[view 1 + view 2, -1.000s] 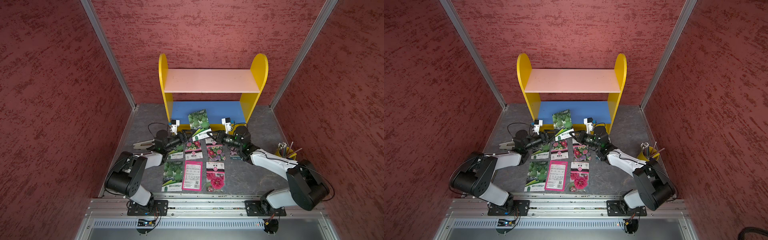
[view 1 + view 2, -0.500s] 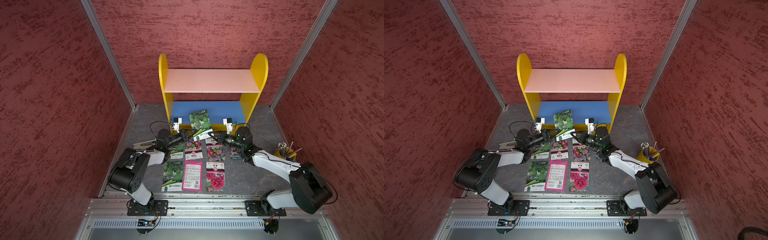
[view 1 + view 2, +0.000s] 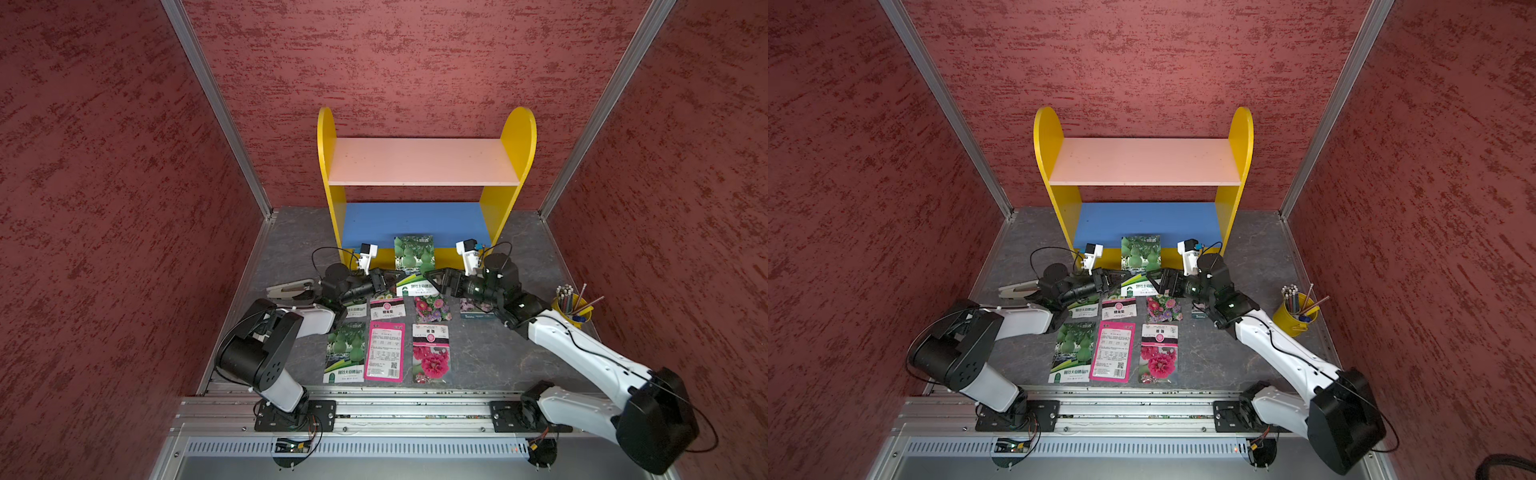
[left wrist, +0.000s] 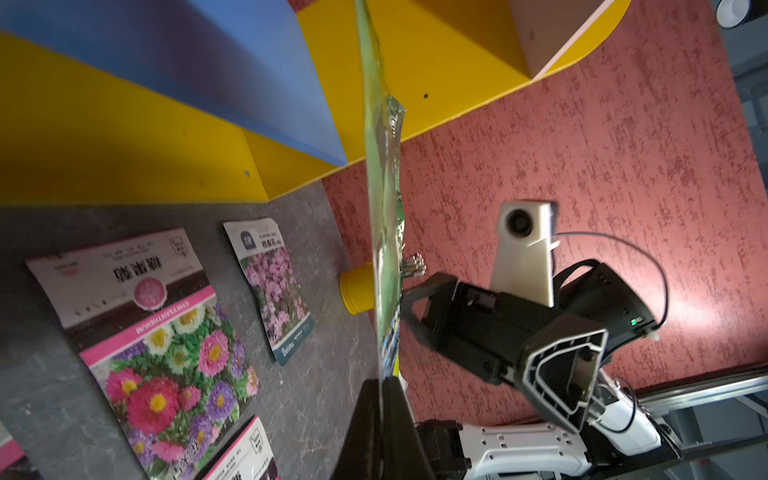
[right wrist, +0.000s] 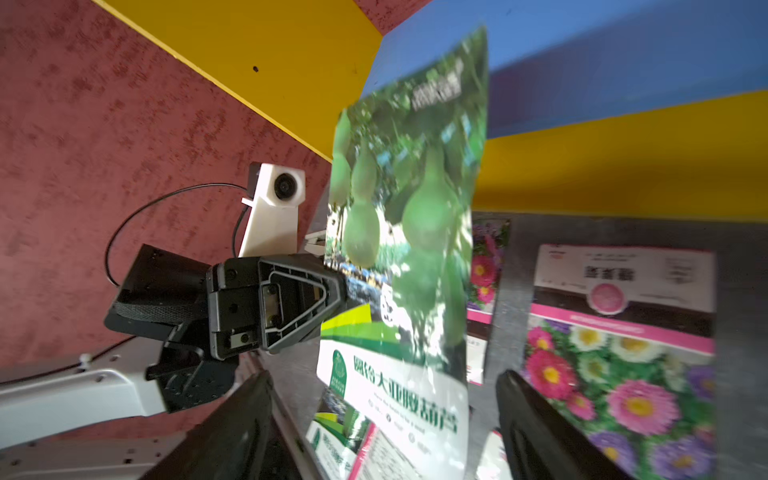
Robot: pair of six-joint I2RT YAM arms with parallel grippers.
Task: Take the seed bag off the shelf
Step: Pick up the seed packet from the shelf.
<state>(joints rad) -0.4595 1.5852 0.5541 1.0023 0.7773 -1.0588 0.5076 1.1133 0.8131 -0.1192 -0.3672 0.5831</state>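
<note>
Left wrist view shows seed bag (image 4: 382, 208) pinched edge-on in left tool (image 4: 381, 386).

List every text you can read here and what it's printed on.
"CHRYSANTHEMUM": pink band on the aster packet.
"Beishu": corner of the pink-flower packet.
On the gourd seed bag: large Chinese title, too blurred to quote.
On the pink sheet: QR code and print, too small.

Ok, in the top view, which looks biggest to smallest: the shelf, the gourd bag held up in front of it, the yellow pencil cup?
1. shelf, by far
2. gourd bag
3. pencil cup, smallest
</note>
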